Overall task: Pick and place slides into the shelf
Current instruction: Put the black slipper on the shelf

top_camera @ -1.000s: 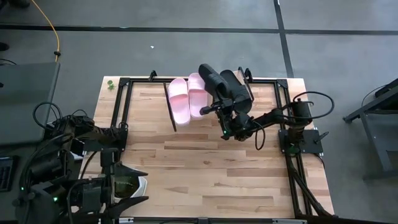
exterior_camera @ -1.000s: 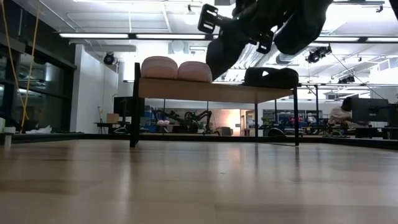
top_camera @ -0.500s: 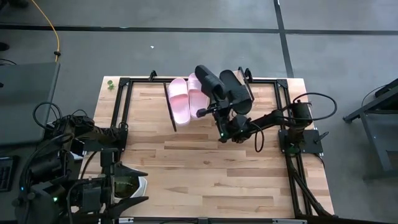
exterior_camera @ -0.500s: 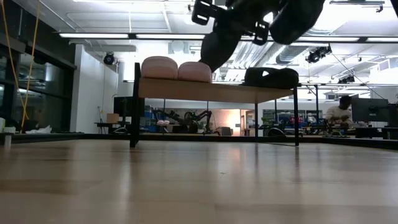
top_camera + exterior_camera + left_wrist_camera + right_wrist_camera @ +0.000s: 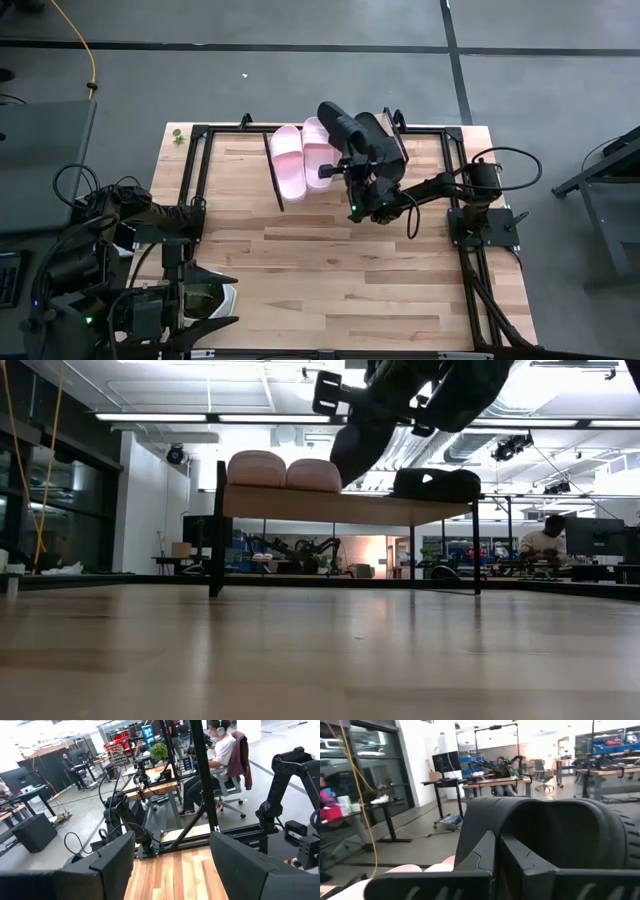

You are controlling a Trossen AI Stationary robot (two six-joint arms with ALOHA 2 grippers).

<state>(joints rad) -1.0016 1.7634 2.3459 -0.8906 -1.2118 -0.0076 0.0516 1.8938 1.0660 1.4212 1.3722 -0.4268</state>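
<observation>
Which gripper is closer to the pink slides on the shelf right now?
Right. The right gripper, shut on a black slide, hangs beside the pink slides; the left gripper waits at the table's near-left corner.

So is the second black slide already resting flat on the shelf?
No: the right gripper holds that black slide tilted in the air above the shelf.

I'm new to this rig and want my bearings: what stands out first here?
The right hand holds a black slide in the air above the shelf. Two pink slides already sit side by side at the shelf's left end, another black slide toward its right. The left hand waits open at the table's near left corner.
</observation>
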